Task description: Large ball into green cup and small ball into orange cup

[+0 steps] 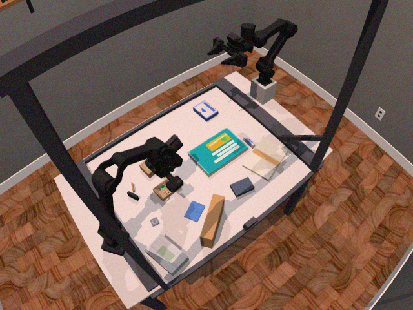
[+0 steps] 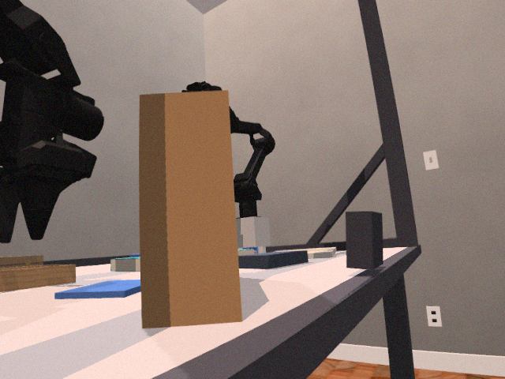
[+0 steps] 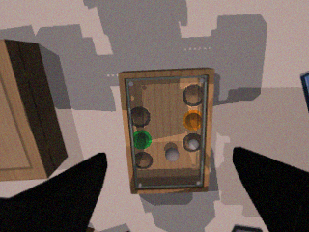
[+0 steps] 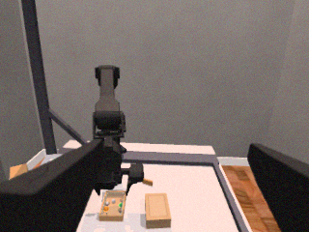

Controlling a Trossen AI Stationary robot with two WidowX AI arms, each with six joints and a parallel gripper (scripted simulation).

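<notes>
The covered wooden puzzle point(image 1: 162, 190) lies flat on the table. In the left wrist view point(image 3: 166, 130) its clear lid shows a green cup point(image 3: 142, 139), an orange cup point(image 3: 192, 119) and several dark cups. A white ball lies loose on the puzzle floor near the bottom edge. A smaller white ball sits in a dark cup just below the orange cup. My left gripper point(image 3: 169, 157) hangs open straight above the puzzle, with nothing between the fingers. My right gripper point(image 1: 226, 55) is open and empty, raised high at the far end of the table.
A wooden box point(image 1: 146, 168) lies beside the puzzle under the left arm. A small black block point(image 1: 132, 196) and a short stick point(image 1: 132, 186) lie to its left. A blue card point(image 1: 194, 210), a long cardboard box point(image 1: 212, 220), a teal book point(image 1: 218, 150) and dark frame posts stand around.
</notes>
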